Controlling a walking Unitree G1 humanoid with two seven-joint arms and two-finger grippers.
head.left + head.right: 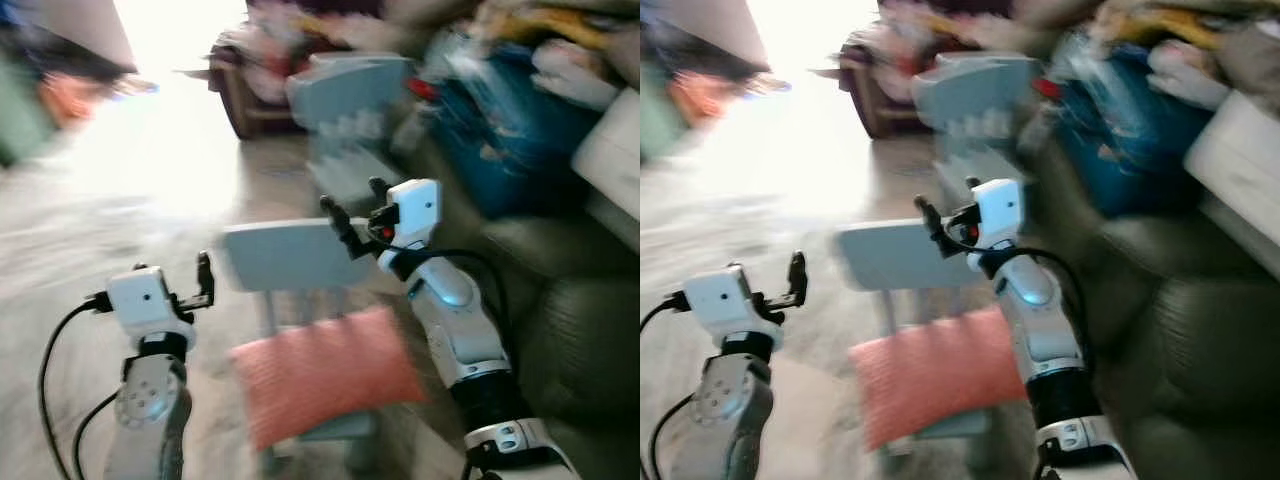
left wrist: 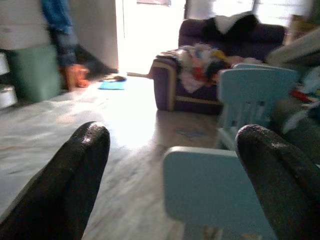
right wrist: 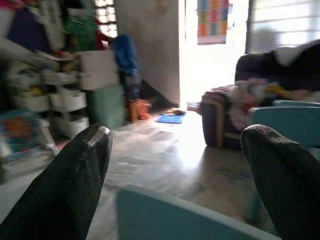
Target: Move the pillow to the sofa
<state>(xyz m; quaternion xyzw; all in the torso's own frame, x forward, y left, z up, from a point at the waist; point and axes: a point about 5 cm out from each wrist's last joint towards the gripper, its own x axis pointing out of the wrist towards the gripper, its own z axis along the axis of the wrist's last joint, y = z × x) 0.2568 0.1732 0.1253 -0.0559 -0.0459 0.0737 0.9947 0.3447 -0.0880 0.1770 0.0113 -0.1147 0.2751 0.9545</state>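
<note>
The pillow (image 1: 325, 375) lay on the seat of a chair (image 1: 290, 255), overhanging its sides. Both grippers, left (image 1: 203, 280) and right (image 1: 352, 215), hung above it, fingers spread, empty. The sofa (image 1: 570, 330) stood right.

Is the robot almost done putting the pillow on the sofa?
Not yet; nothing looks done. The pink pillow lies on the seat of a small light blue chair, untouched. In hand: the left gripper and right gripper are both raised near the chair's back, open and empty. Left to do: grasp the pillow, lift it, and carry it to the dark sofa on the robot's right.
</note>
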